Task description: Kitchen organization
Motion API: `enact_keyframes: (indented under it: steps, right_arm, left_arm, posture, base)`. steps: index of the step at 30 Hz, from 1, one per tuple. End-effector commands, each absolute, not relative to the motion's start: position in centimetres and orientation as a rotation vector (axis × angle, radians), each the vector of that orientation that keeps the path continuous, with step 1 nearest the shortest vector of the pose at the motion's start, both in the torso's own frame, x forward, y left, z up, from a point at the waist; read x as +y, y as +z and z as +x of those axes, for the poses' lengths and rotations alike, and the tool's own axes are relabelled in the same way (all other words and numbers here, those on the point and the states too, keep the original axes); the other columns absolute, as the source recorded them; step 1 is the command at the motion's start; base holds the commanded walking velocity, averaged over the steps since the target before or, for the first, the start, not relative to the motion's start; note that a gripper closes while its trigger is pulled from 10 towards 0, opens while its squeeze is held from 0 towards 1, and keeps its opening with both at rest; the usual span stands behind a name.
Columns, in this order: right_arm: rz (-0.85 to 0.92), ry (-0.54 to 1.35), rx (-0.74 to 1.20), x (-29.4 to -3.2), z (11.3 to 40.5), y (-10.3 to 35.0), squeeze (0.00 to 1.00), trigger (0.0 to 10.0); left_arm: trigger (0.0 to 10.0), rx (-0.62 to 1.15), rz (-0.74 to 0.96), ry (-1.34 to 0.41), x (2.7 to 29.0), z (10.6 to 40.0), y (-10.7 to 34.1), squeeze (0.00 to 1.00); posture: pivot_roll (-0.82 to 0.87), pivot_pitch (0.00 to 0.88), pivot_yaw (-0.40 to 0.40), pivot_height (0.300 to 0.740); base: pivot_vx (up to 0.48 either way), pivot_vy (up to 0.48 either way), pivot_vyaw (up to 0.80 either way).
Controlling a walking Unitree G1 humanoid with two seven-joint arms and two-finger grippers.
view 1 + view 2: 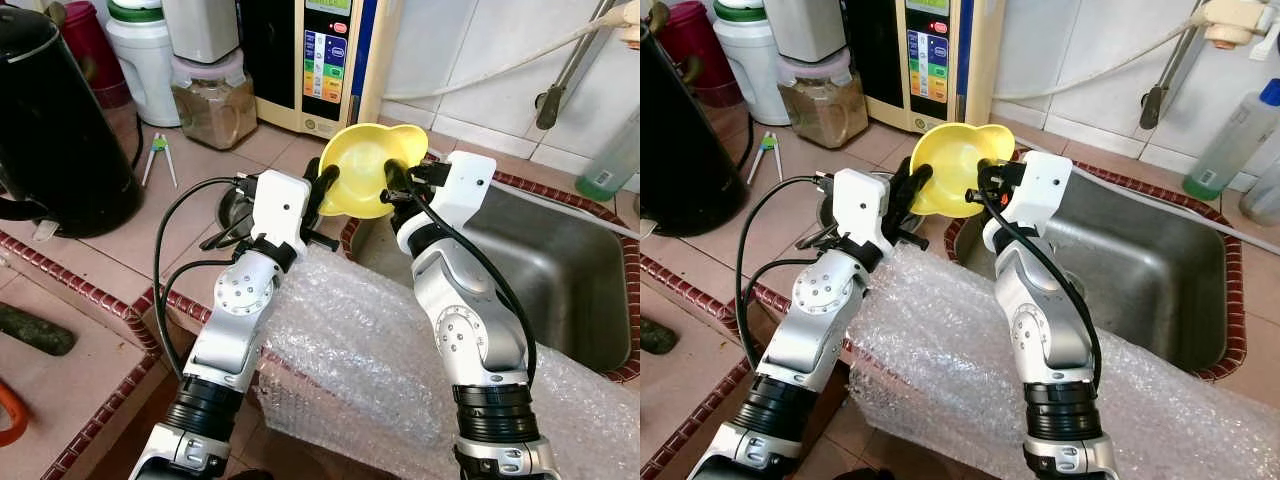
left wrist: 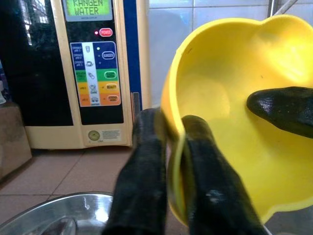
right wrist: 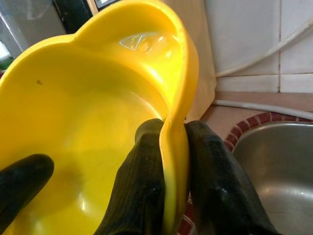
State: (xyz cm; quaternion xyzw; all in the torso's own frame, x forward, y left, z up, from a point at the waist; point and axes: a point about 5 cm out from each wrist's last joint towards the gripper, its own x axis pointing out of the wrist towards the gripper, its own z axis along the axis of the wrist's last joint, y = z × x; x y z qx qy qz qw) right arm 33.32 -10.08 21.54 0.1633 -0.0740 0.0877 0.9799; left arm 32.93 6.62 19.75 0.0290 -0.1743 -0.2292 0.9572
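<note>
The left gripper (image 1: pixel 328 187) and right gripper (image 1: pixel 392 180) each pinched opposite rims of the yellow bowl (image 1: pixel 368 168), held above the counter just left of the sink (image 1: pixel 560 290); releasing one side only once the other grip was secure seemed advisable.

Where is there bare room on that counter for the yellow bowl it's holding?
Both grippers, left and right, clamp the yellow bowl. Free: the sink basin, and tiles between the black kettle and the spice jar, beside small tongs. Crowded: the back wall, with jars and the water machine.
</note>
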Motion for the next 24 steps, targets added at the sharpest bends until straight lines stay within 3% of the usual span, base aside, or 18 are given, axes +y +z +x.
enact_keyframes:
  steps: [1, 12, 16, 24]
  right_arm:
    - [0.317, 0.059, -0.131, -12.5, 33.7, 20.9, 0.00, 0.0]
    - [0.267, -0.092, -0.101, -14.1, 34.1, 20.0, 0.00, 0.0]
    - [0.205, -0.241, -0.065, -16.5, 34.2, 18.8, 0.00, 0.0]
    - [0.192, -0.317, -0.053, -18.0, 34.2, 18.2, 0.00, 0.0]
  left_arm:
    - [10.0, -0.389, 0.052, -0.456, 7.1, 33.1, 20.5, 1.00]
    - [10.0, -0.388, 0.094, -0.581, 5.4, 32.2, 20.1, 1.00]
    - [10.0, -0.290, 0.111, -0.748, 4.0, 31.1, 18.4, 1.00]
    - [10.0, -0.230, 0.141, -0.895, 3.1, 29.9, 17.2, 1.00]
  posture:
    - [0.02, 0.056, -0.039, 0.740]
    - [0.02, 0.057, -0.034, 0.740]
    - [0.03, 0.058, -0.031, 0.740]
    - [0.03, 0.059, -0.023, 0.740]
  base:
    - [0.000, 0.000, 0.00]
    - [0.000, 0.000, 0.00]
    - [0.000, 0.000, 0.00]
    - [0.000, 0.000, 0.00]
